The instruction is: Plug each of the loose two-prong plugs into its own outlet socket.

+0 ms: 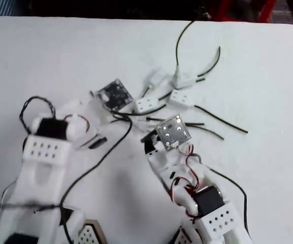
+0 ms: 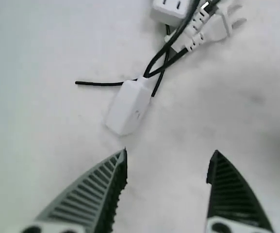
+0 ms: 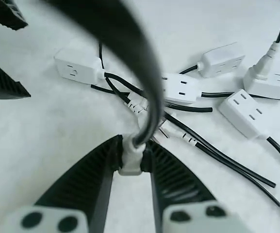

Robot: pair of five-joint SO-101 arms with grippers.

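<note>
While its claw stands wide open with nothing between the jaws, the left gripper [image 2: 166, 160] hangs over the worktop [image 1: 34, 61] left of centre. It is lined up on a white outlet socket [image 2: 129, 106] lying just ahead, probably so it can steady that block. Toward the middle, the right gripper [image 3: 130, 145] is clamped tight on 1 two-prong plug [image 3: 130, 164], whose black cord [image 3: 135, 63] arches up across its camera. Holding the plug by its body looks meant to leave the prongs free for insertion. Further right, nearer the far edge, 4 other sockets [image 3: 181, 88] lie scattered among crossing cords, and the rightmost socket [image 3: 271, 85] seems to carry a plug already. A loose plug [image 3: 136, 107] and tangled leads between claw and sockets could snag.
</note>
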